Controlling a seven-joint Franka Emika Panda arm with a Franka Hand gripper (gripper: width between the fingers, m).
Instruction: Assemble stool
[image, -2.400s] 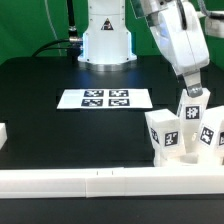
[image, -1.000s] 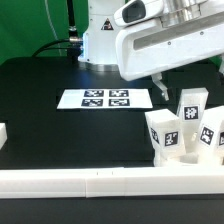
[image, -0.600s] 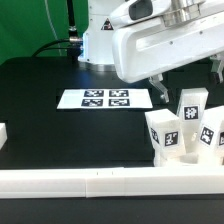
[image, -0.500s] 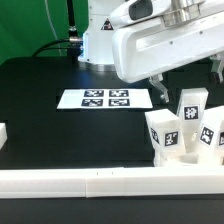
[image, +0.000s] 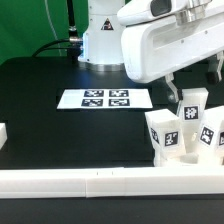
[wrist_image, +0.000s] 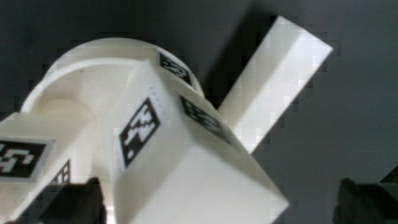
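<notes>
The gripper (image: 170, 86), jaws spread and empty, hangs above the tagged stool legs (image: 186, 128) clustered just behind the front rail (image: 110, 180); descending off-centre, a finger could topple one

Stool legs (image: 186, 128) of smooth matt white plastic with printed black-and-white tags, table (image: 50, 125) matt black, marker board (image: 105, 98) flat white, paper-like, border rail (image: 90, 182) smooth white plastic
</notes>
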